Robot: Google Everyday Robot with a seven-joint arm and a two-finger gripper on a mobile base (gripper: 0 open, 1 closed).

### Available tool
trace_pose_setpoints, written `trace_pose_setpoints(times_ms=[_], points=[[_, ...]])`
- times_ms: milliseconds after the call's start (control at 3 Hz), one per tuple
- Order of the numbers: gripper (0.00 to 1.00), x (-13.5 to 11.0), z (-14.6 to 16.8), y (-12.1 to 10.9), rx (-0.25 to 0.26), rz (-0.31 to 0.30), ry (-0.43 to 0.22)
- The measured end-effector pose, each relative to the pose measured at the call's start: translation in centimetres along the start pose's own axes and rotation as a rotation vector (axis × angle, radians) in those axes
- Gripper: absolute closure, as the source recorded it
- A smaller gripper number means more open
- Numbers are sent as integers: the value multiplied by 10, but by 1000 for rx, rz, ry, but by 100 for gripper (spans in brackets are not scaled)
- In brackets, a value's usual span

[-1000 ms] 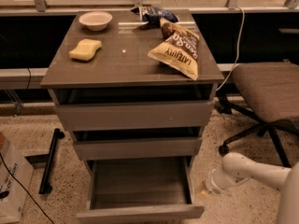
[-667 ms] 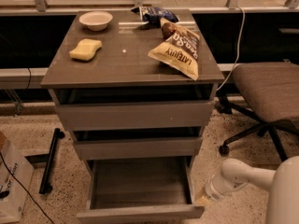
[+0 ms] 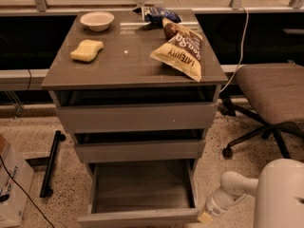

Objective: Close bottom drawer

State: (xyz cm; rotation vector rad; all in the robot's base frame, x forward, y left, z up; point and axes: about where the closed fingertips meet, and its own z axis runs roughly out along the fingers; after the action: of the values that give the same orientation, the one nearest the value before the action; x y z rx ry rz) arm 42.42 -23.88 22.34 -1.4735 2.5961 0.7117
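The bottom drawer (image 3: pixel 138 218) of the grey cabinet (image 3: pixel 135 65) is pulled out toward me. Its shallow grey box is empty and its slim flat front panel lies along the lower edge of the view. The two drawers above it, the middle one (image 3: pixel 140 151) and the top one (image 3: pixel 137 118), stand partly pulled out. My white arm (image 3: pixel 280 194) comes in from the lower right. Its gripper (image 3: pixel 205 216) is low, just to the right of the open drawer's front right corner, at about the height of the front panel.
On the cabinet top lie a chip bag (image 3: pixel 180 53), a yellow sponge (image 3: pixel 87 50), a white bowl (image 3: pixel 97 20) and a blue packet (image 3: pixel 159 15). An office chair (image 3: pixel 270 94) stands to the right. A black bar (image 3: pixel 50 170) and a cardboard box (image 3: pixel 12 189) are on the floor at left.
My arm has dropped lower and moved toward me, bringing the gripper down beside the open drawer's front right corner. The drawer stands as far out as before.
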Motion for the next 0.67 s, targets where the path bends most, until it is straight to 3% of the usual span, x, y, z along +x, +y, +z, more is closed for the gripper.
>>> trace_pose_setpoints(times_ms=[333, 667], points=[[100, 13, 26, 10, -52, 40, 20], [100, 10, 44, 8, -69, 51, 5]])
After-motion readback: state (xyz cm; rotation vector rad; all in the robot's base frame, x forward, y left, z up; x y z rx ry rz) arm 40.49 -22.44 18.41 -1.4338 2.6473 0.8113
